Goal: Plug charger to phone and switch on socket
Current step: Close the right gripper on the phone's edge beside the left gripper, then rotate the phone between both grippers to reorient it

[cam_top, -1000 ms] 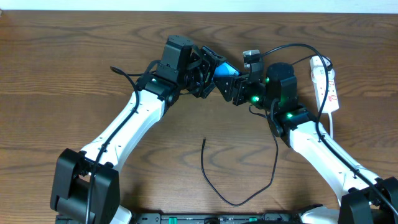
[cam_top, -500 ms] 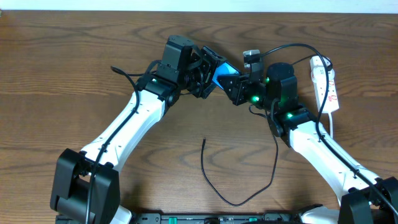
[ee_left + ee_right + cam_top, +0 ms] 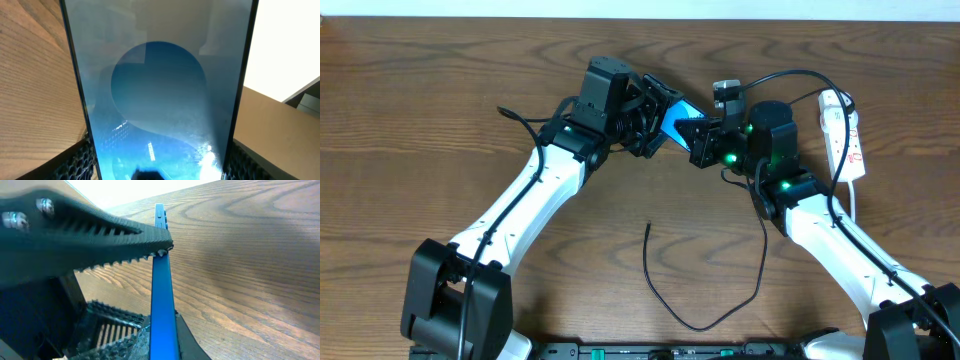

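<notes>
The phone (image 3: 678, 116) hangs tilted above the table between both arms; its light blue screen with a darker circle fills the left wrist view (image 3: 160, 95). My left gripper (image 3: 656, 124) spans its width, pads against both long edges (image 3: 82, 160). My right gripper (image 3: 700, 136) is shut on the phone's thin body, seen edge-on as a blue strip (image 3: 161, 300). The charger (image 3: 646, 262) lies loose on the wood, its tip (image 3: 649, 227) pointing up the table. At the far right lies the white socket (image 3: 847, 135).
The socket's white cord (image 3: 851, 200) runs down beside my right arm. A thick black cable (image 3: 790, 75) arcs over the right wrist towards the socket. The charger loops in front between the two arm bases. Bare wooden table (image 3: 440, 120) lies to the left.
My right gripper has shut on the phone. The phone and both arms have barely shifted; the charger lies as before.
</notes>
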Robot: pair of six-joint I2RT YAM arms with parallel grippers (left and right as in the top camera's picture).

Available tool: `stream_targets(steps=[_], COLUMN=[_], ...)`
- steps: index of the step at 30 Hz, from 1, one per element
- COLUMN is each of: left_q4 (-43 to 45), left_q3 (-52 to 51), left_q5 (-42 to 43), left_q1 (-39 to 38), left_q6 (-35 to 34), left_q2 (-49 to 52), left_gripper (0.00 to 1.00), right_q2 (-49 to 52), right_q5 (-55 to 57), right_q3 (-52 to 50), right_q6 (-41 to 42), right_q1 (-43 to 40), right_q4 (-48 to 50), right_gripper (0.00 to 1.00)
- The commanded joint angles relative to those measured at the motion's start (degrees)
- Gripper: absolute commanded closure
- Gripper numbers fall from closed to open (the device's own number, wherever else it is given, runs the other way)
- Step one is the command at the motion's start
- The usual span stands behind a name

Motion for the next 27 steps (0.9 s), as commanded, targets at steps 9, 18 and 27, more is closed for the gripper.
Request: stream_targets(steps=[9, 18, 27], left_q4=[0.42, 1.6, 6.45], left_q3=[0.31, 0.31, 0.31], left_q5=[1.73, 17.4, 19.69], left_q1=[-0.24, 3.26, 6.21], left_q6=[-0.42, -0.42, -0.39], left_q2=[-1.44, -1.44, -1.44], left_gripper=[0.08, 0.08, 0.08], right_q2=[0.31, 0.31, 0.31], right_q5=[-2.1, -0.81, -1.79], right_q3=[1.33, 1.33, 1.33], right_q6=[-0.13, 8.41, 37.68], right_q1=[-0.79, -9.51, -12.11], right_q4=[0.39, 0.46, 0.37], right_gripper=[0.99, 0.99, 0.99])
